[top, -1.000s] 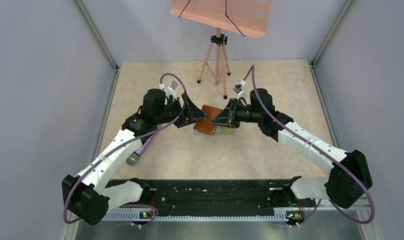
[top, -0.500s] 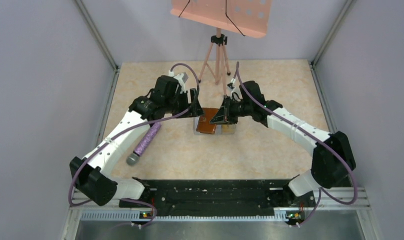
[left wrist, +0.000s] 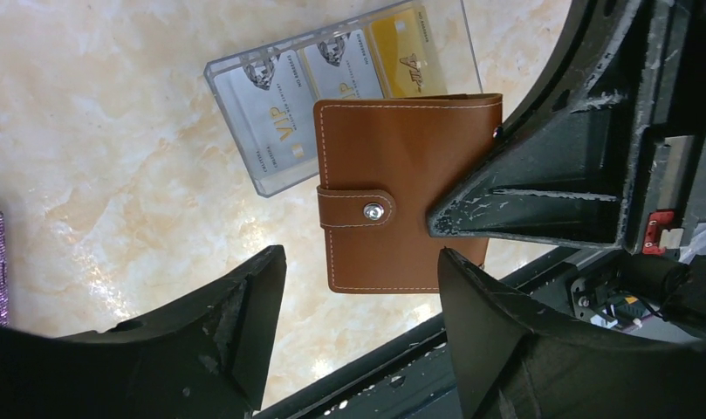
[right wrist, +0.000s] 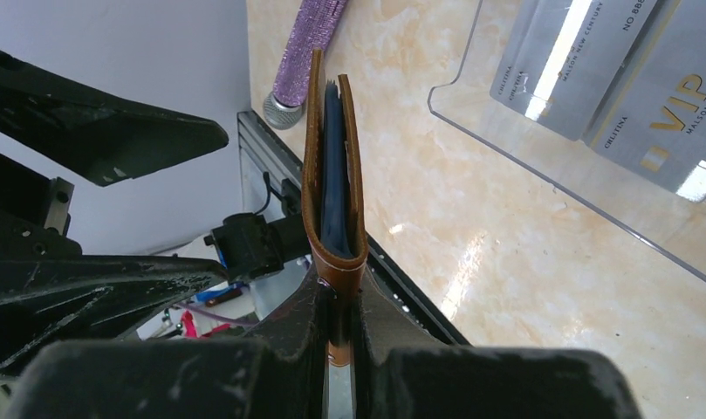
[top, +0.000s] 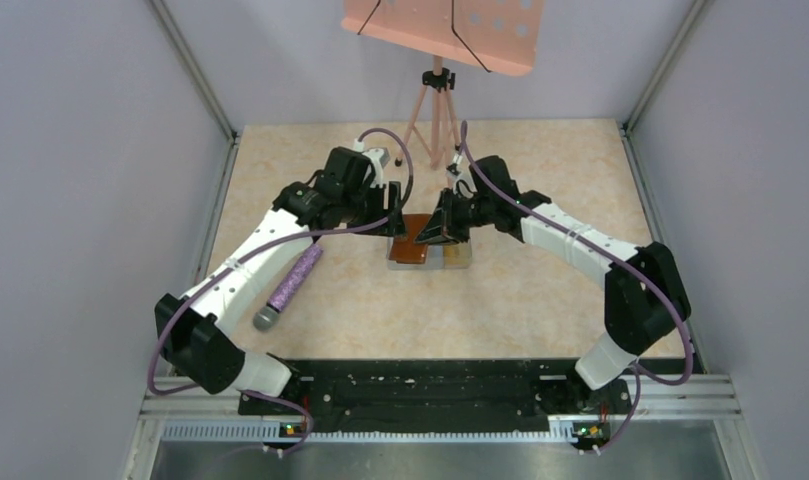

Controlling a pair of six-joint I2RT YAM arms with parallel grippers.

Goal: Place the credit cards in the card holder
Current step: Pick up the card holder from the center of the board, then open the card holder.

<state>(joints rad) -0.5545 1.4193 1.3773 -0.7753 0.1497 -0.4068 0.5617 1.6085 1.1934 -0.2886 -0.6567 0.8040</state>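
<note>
Right wrist view: right gripper (right wrist: 336, 292) pinches the card holder (right wrist: 330, 166) at its spine. Left gripper (left wrist: 359, 257) is spread beside it; credit cards (left wrist: 275, 113) lie in a clear box (left wrist: 214, 78).

Both arms reach inward, left arm (top: 255, 250) jaws spread wide, right arm (top: 570, 238) jaws clamped.

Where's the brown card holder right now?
The card holder is mid-table in the top view, clamped at its edge by the right gripper, overlapping the clear box.
</note>
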